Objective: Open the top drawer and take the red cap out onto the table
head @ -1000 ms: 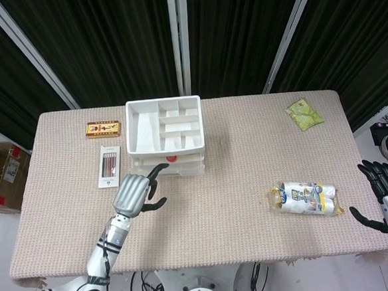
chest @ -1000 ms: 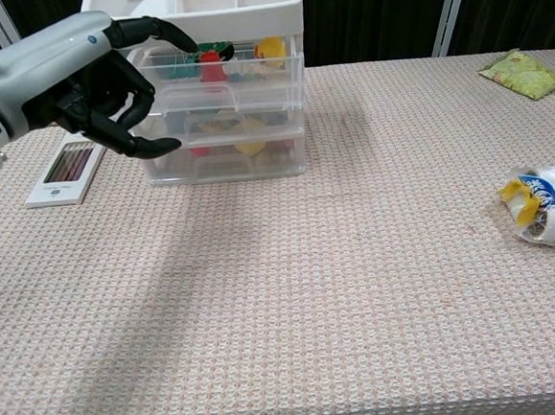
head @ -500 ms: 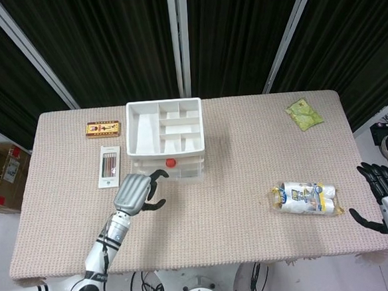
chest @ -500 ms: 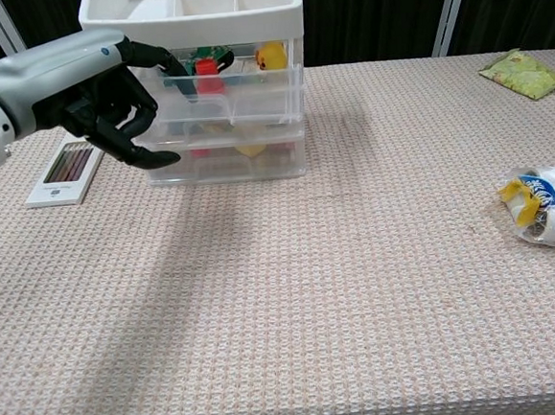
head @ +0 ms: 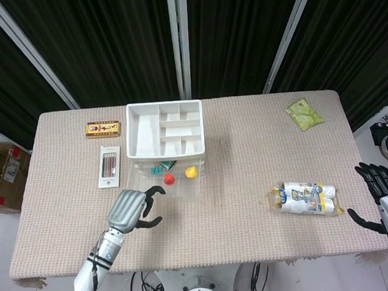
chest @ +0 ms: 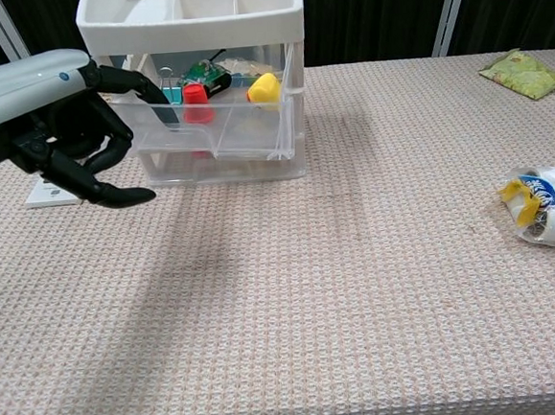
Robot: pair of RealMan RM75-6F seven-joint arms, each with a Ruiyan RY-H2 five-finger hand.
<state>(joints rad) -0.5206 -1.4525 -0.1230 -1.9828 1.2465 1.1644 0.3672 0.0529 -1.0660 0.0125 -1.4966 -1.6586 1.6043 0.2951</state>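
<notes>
While its fingers hook over the front rim of the top drawer (chest: 215,126), the left hand (head: 128,208) grips that clear drawer at its left front corner, thumb stretched out below and in front of it. Pulled well out from under the white divided tray (head: 164,127) that tops the clear drawer unit (chest: 226,163), the drawer lies open to both cameras. Inside it the red cap (chest: 196,106) sits toward the middle, with a yellow piece (chest: 263,88) just to its right and a green and black item (chest: 205,76) behind it. To the left of the unit a flat box of pencils (head: 108,166) lies on the woven table (head: 251,201), and a small orange box (head: 103,128) lies beyond that. Well apart, at the table's right edge, the right hand (head: 387,197) hangs with fingers spread and holding nothing, near a white wrapped pack with yellow and blue printing (head: 307,198). A green packet (head: 303,113) lies at the far right corner.
</notes>
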